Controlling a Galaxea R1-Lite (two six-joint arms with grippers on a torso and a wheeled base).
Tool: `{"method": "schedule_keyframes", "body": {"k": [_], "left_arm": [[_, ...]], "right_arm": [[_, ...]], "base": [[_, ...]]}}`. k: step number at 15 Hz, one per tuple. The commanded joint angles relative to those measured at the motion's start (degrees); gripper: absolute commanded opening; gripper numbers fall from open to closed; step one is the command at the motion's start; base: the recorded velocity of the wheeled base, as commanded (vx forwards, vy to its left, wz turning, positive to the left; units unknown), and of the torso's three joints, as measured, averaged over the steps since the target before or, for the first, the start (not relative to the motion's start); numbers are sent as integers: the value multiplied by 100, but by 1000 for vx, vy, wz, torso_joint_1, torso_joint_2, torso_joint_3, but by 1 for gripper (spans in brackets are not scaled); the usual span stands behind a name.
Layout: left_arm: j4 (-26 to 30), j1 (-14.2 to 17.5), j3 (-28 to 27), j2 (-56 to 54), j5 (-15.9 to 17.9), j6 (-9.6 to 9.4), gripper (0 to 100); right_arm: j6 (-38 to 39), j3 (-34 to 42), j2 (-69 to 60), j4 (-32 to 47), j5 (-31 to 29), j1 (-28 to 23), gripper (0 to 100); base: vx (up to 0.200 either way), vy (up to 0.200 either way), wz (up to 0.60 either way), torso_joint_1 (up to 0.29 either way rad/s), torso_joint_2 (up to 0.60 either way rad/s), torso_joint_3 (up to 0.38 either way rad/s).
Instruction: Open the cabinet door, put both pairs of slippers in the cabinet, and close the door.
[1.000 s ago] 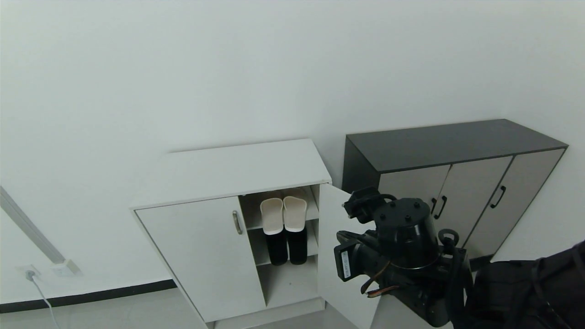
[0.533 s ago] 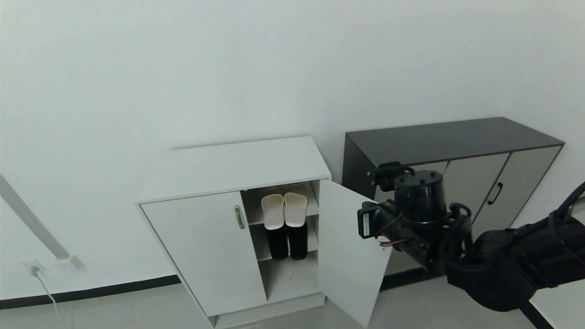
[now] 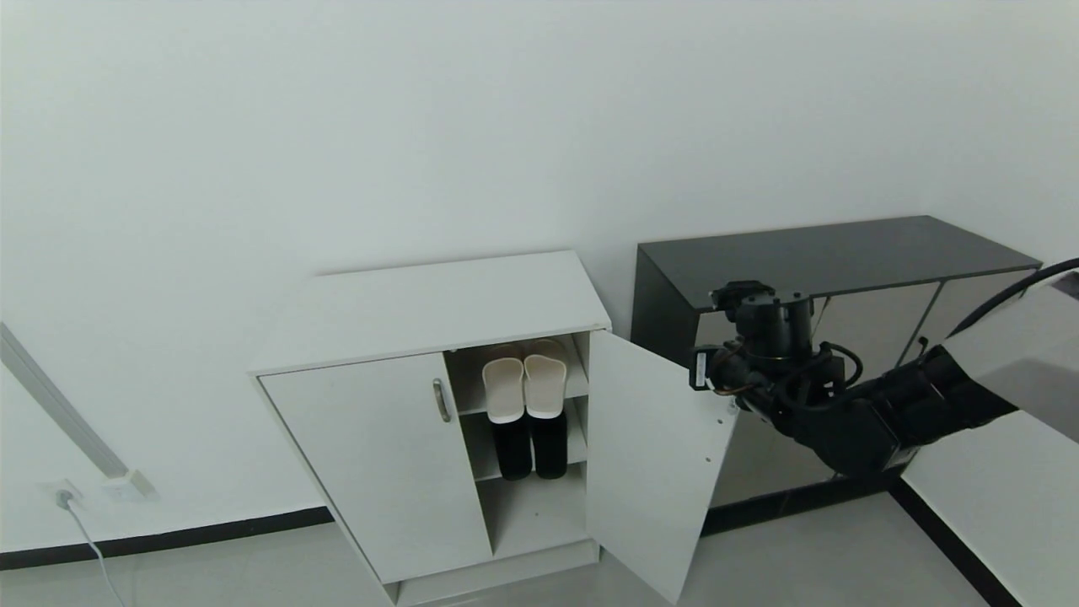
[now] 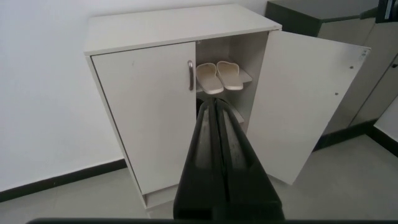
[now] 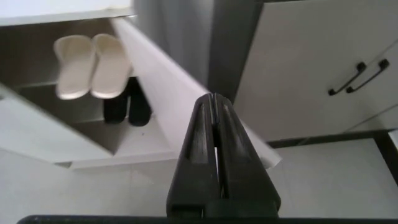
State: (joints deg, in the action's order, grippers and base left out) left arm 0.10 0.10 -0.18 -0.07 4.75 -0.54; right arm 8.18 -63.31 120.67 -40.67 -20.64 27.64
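Both pairs are already shelved: the white slippers sit on the upper shelf of the white cabinet, and the black slippers stand on the shelf below, toes in. What's left, by the look of it, is the open door, so that's what you're lining up on. It's hinged on the cabinet's right side and swung out toward you. Its inner face looks at the shelves and its free edge stands tall, top to bottom, just beside your right arm. Your right gripper has its fingers pressed together with nothing between them. It sits by the upper part of that free edge, on the outer side, between the door and the dark cabinet. You can't tell from here whether it's touching the panel. So the door lies to the gripper's left, and a push that way, against the outer face near the free edge, should swing it home. Your left gripper, also pinched together and empty, points at the cabinet front from well back, so the right arm is clearly the nearer one. Watch the black slippers' heels at the shelf front as the panel comes round.
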Motion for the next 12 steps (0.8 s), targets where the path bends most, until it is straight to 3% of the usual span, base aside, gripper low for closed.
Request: {"method": "schedule_keyframes", "body": {"k": [1,12], "left_arm": [[-1,-1,1,7,-1,1,0],[-1,-1,1,7,-1,1,0]], "right_arm": [[-1,-252,422,-3,25,-188,0],[26,-560,967,41,350,-637,0]], "base": [[0,0,0,0,0,0],[0,0,0,0,0,0]]}}
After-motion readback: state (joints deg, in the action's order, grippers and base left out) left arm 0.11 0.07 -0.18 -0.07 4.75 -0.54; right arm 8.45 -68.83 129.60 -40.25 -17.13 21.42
